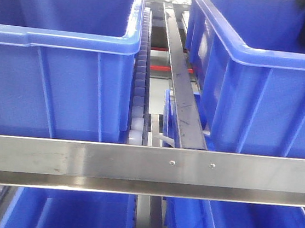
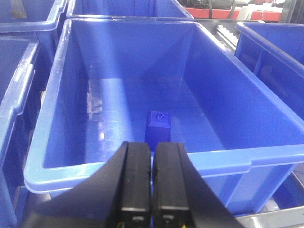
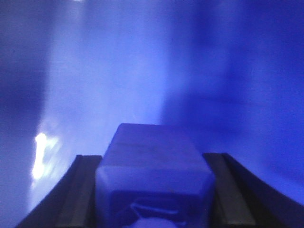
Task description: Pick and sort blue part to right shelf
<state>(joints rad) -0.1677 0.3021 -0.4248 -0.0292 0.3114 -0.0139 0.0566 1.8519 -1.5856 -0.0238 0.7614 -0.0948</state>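
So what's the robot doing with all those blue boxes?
It's sorting small blue parts into bins on a shelf. The right gripper has a blue part between its fingers, close against a blue surface, probably inside a bin. The left gripper is shut and empty, hovering at the near rim of a bin with another blue part on its floor.

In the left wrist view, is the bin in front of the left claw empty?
No, a blue part stands on the floor of the bin, just beyond the shut left claw.
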